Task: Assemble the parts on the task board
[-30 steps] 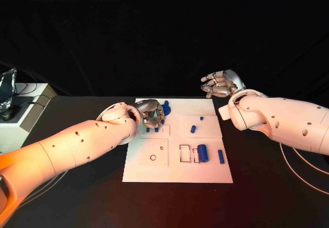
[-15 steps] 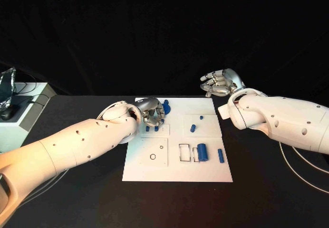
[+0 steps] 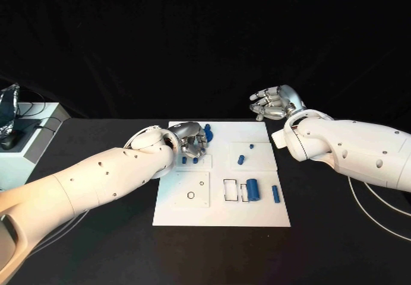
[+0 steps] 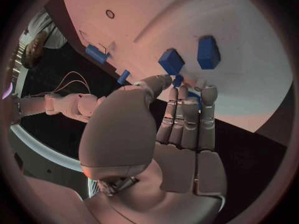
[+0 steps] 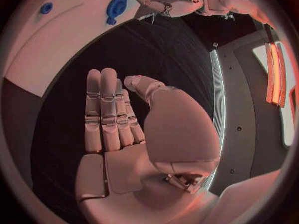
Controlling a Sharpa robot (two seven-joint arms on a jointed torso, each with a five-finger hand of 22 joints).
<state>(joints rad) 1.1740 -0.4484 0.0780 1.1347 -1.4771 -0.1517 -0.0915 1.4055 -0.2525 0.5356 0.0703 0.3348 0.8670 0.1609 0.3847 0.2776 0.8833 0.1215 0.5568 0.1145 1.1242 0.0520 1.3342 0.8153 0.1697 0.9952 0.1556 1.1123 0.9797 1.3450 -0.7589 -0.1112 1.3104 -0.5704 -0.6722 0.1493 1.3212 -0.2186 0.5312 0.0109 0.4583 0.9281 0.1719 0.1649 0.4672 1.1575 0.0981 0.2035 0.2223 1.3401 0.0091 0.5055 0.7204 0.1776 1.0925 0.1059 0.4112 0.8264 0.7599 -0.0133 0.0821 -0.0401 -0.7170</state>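
The white task board [image 3: 221, 202] lies flat in the middle of the black table [image 3: 103, 249], and the left robot hand [image 3: 190, 140] is down over its far-left corner. Its fingers [image 4: 187, 119] run side by side and curl forward, and the tips meet a small blue part [image 4: 179, 80] with the thumb closing in beside it; whether that part is truly pinched or only touched I cannot tell from here. Just beyond those fingertips on the board sit two blue blocks [image 4: 209, 52], close together but apart. In the head view those blocks [image 3: 189, 160] peek out just near of the hand, and another blue piece [image 3: 208, 133] shows at its far-right side.

Over on the right, the right robot hand [image 3: 274, 104] hangs above the table past the board's far-right corner, well apart from every part. Its fingers [image 5: 102, 109] are bent forward and side by side, thumb alongside, palm bare, nothing held.

Across the board: a small blue peg [image 3: 242, 159] lies in the right-hand far panel, with a tinier blue piece [image 3: 251, 146] just beyond it. Nearer, a stout blue cylinder [image 3: 253, 190] lies beside a rectangular cut-out [image 3: 232, 191], and a slim blue bar [image 3: 275, 193] lies just right of the cylinder. On the left near panel, a round hole [image 3: 191, 196] shows.
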